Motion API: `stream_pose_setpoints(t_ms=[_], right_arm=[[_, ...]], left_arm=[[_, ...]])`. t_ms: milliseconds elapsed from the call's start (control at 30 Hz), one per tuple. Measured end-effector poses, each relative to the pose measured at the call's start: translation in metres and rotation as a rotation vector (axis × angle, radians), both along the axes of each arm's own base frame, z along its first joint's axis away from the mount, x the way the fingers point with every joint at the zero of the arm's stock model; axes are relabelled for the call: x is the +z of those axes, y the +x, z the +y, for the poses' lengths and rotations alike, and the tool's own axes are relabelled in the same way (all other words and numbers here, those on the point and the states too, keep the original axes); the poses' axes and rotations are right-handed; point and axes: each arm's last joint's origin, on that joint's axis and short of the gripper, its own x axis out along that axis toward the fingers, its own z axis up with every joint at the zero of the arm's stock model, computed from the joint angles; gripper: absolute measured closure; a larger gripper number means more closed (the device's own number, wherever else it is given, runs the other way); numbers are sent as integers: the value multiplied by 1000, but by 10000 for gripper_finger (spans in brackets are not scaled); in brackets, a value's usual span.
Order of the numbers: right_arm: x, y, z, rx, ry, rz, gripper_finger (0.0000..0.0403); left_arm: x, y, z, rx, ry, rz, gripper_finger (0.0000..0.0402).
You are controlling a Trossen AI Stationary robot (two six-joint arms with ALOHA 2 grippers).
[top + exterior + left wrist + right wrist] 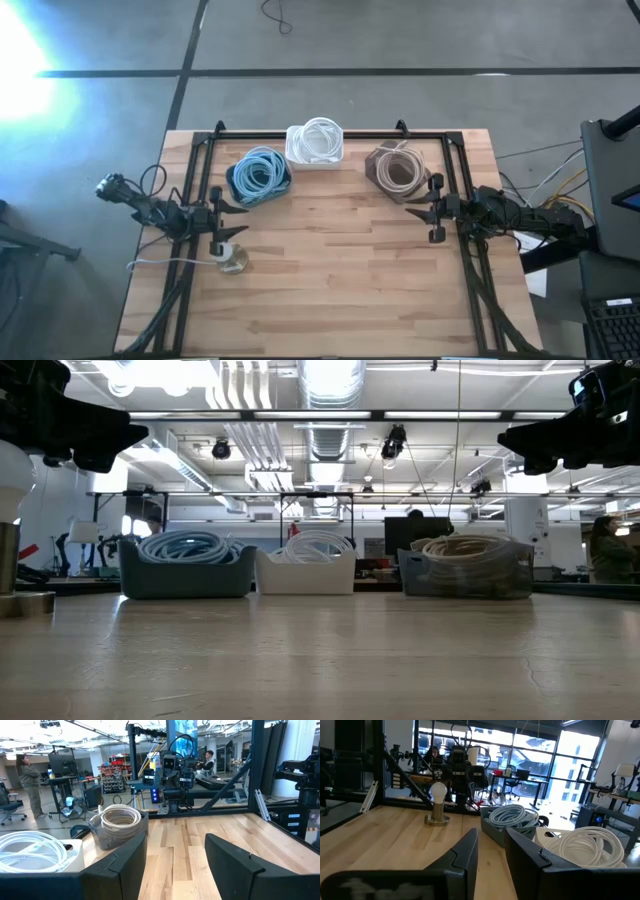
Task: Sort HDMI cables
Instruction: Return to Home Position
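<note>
The HDMI cables lie as round coils in three bins along the table's far side. The light blue coils (260,173) fill a blue bin (187,582), the white coils (318,138) a white bin (305,577), and the beige coils (398,168) a grey bin (468,582). My left gripper (238,215) hangs level and open above the table's left part, near the blue bin; nothing is between its fingers (125,865). At the right, near the grey bin, my right gripper (428,212) hangs level with a narrow gap (491,852) and holds nothing.
A white bulb-like object on a round metal base (232,260) stands near the left gripper, its thin cord (165,263) trailing toward the table's left edge. A black frame (330,131) borders the table. The wooden top (340,270) between the arms is bare. People show in the room beyond.
</note>
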Motion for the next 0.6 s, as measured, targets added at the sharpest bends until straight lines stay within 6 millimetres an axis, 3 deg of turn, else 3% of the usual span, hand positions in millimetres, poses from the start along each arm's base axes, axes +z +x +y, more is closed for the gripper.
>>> stream_pose_setpoints(t_ms=[600], right_arm=[[0,0,0,0,0,0,333]], left_arm=[[0,0,0,-1,0,-1,195]])
